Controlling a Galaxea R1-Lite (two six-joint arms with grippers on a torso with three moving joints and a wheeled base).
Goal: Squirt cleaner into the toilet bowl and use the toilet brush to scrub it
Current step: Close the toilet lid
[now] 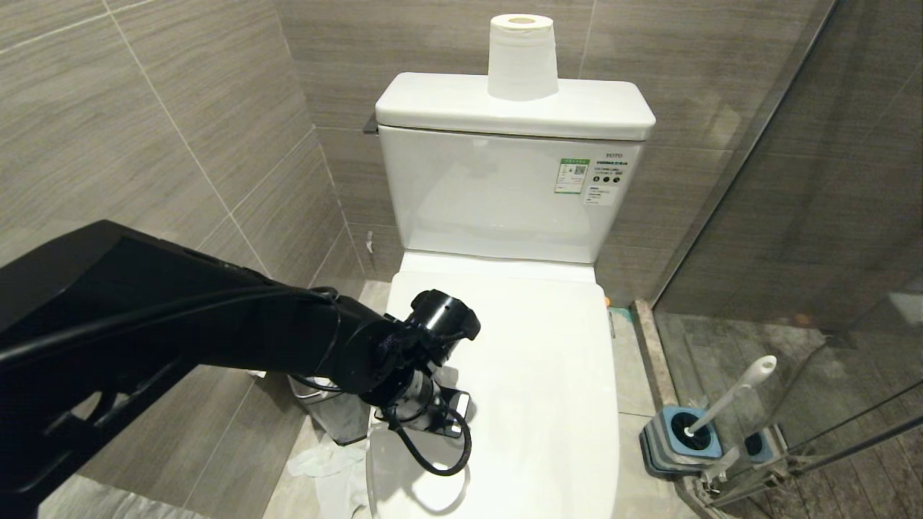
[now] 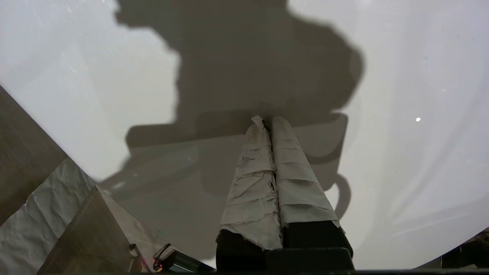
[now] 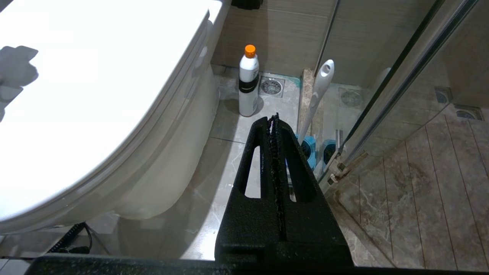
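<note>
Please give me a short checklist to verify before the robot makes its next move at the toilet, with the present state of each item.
1. Toilet lid raised so the bowl is reachable: not ok, it lies shut.
2. Left gripper placed at the lid: ok, jaws shut, tips over the lid's surface near its left edge; contact cannot tell.
3. Right gripper free: ok, jaws shut, empty, low beside the toilet.
4. Toilet brush available: ok, standing in its holder on the floor right of the toilet.
5. White bottle with orange cap upright: ok; contents cannot tell.
6. Cleaner in the bowl: cannot tell, lid hides it.
</note>
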